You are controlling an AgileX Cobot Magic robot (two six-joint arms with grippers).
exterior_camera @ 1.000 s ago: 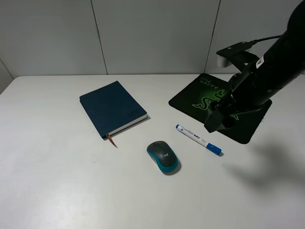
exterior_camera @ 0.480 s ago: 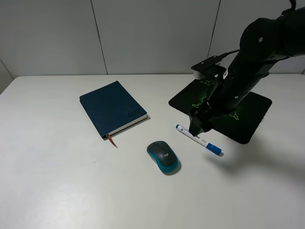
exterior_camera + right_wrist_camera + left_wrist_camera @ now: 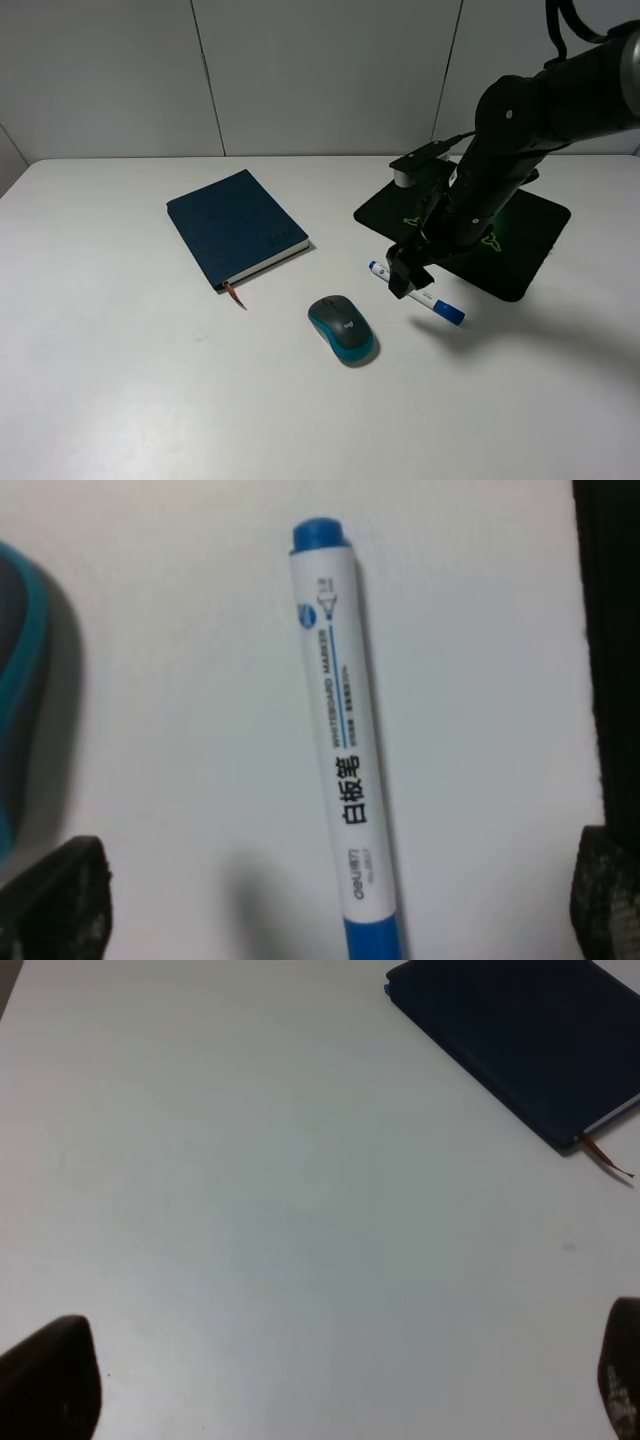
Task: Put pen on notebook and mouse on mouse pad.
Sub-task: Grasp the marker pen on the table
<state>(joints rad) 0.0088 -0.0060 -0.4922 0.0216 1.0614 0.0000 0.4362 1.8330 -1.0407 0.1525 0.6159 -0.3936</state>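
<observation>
Right gripper: I see the right gripper (image 3: 405, 280) low over the pen, its jaws spread wide. In the right wrist view one dark fingertip (image 3: 50, 900) sits on each side of the barrel, with bare table between pads and pen. It pinches nothing.
Left gripper: the left gripper (image 3: 333, 1375) shows only in its own wrist view. Its two fingertips sit far apart at the edges of the picture, so it is spread and holds nothing. It hangs over bare table well away from the notebook.
Pen: the pen (image 3: 432, 301) lies flat on the table (image 3: 150, 380), just beside the front edge of the mouse pad. Its blue cap points toward the front right and its small blue tip toward the notebook. It is not yet on the notebook.
Mouse: the mouse (image 3: 342, 329) rests on the table in front of the gap between notebook and pen, apart from both. It is not yet on the pad. I see its teal side at the edge of the right wrist view.
Notebook: the notebook (image 3: 235, 228) lies closed on the left half of the table, turned at an angle, with its ribbon bookmark (image 3: 234, 293) trailing from the near corner. Its cover is bare.
Mouse pad: the mouse pad (image 3: 520, 255) lies at the back right. The right arm crosses above it and hides much of its green emblem.
</observation>
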